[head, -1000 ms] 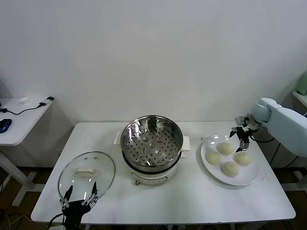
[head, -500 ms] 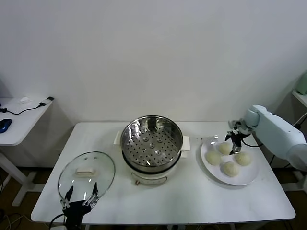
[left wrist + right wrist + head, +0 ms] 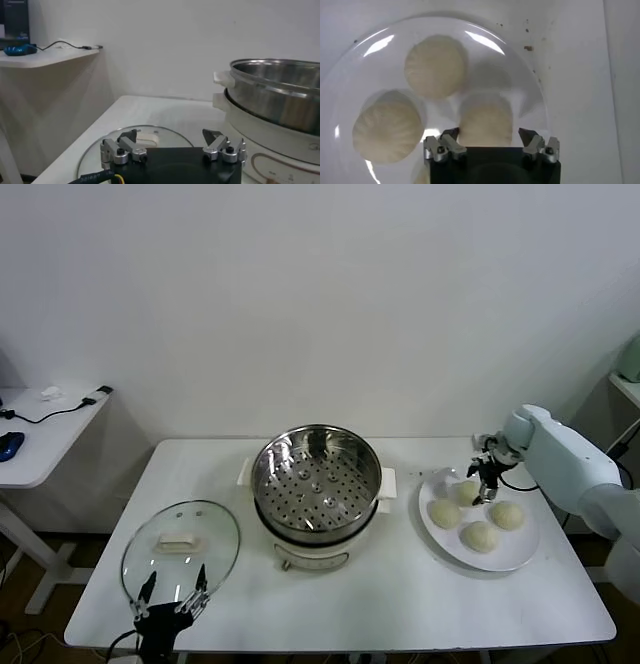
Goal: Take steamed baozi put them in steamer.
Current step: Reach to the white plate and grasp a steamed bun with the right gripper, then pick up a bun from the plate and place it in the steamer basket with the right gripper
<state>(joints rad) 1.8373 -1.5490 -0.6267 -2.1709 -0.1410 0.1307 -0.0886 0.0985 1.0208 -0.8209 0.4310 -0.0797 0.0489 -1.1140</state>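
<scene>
Our right arm has swung in from the plate's far side, and our right gripper [image 3: 485,481] now hangs low over the plate [image 3: 520,552], jaws apart either side of the farthest baozi [image 3: 485,122] without clamping it. We judge the first pick is about to begin. The steamer [image 3: 316,479] stands empty, well off toward our left, with clear table between. Two more buns lie just beyond the fingertips, so room is tight. Our left gripper [image 3: 172,148] idles open over the glass lid [image 3: 180,549].
</scene>
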